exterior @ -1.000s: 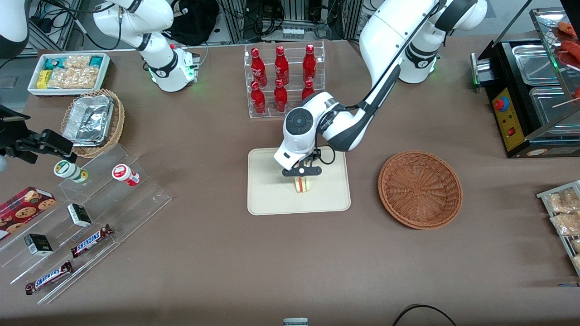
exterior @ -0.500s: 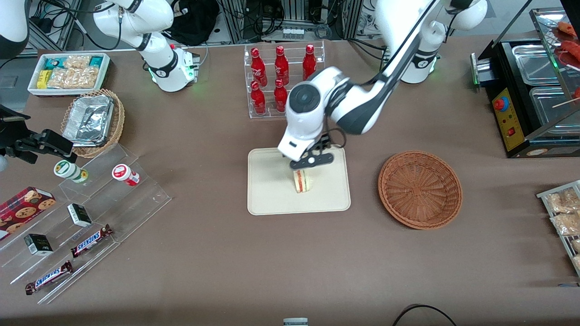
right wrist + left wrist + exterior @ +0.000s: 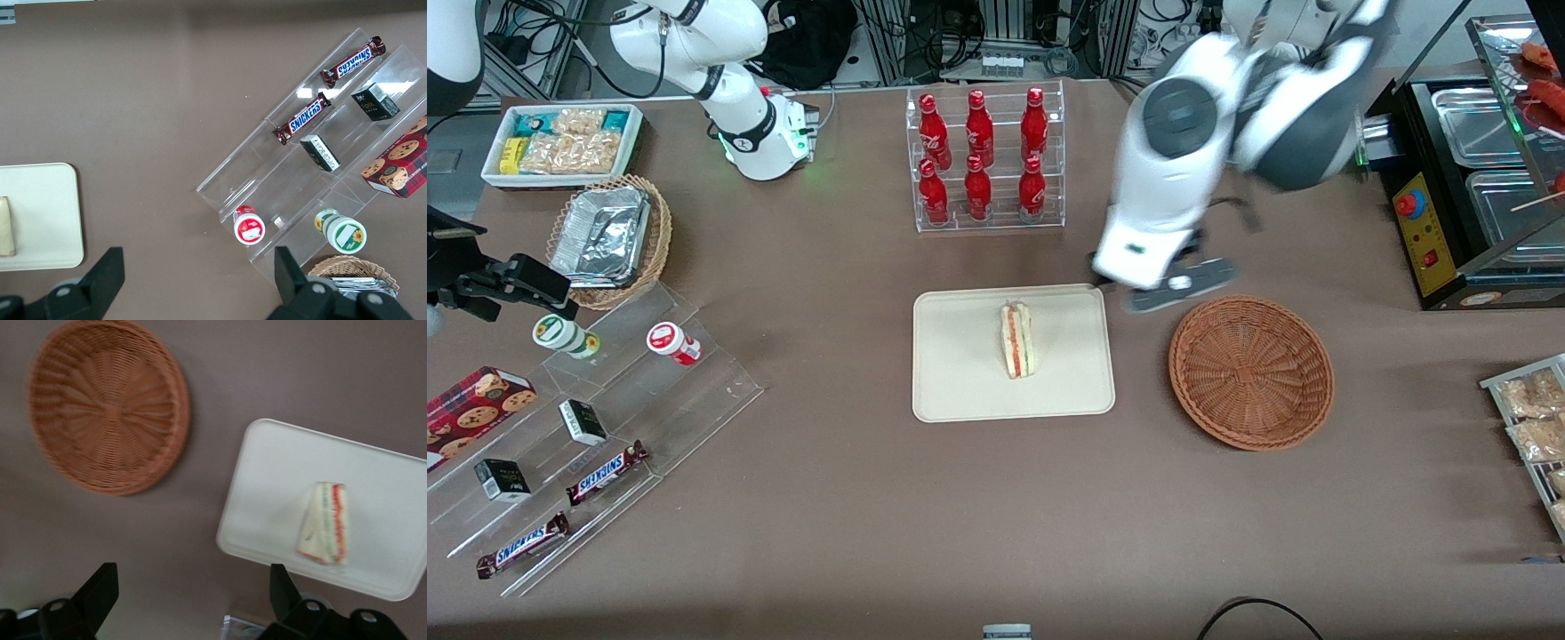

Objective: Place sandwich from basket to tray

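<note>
- I read the small triangular sandwich of pale bread with red and green filling [image 3: 1017, 340] as lying on the flat cream-beige rectangular tray with rounded corners [image 3: 960, 382], near the tray's middle, nothing touching it.
- The left wrist view confirms it: the sandwich [image 3: 323, 531] rests on the tray [image 3: 280, 480] with bare tray surface on every side.
- I see the round reddish-brown woven wicker basket [image 3: 1251, 371] beside the tray, toward the working arm's end of the brown table [image 3: 854, 507], and holding nothing; it also appears in the wrist view [image 3: 107, 407].
- My black pincer [image 3: 1169, 286] hangs raised above the table, over the gap between tray and basket, well apart from the sandwich.
- Its two fingers [image 3: 100, 590] stand wide apart with nothing between them.
</note>
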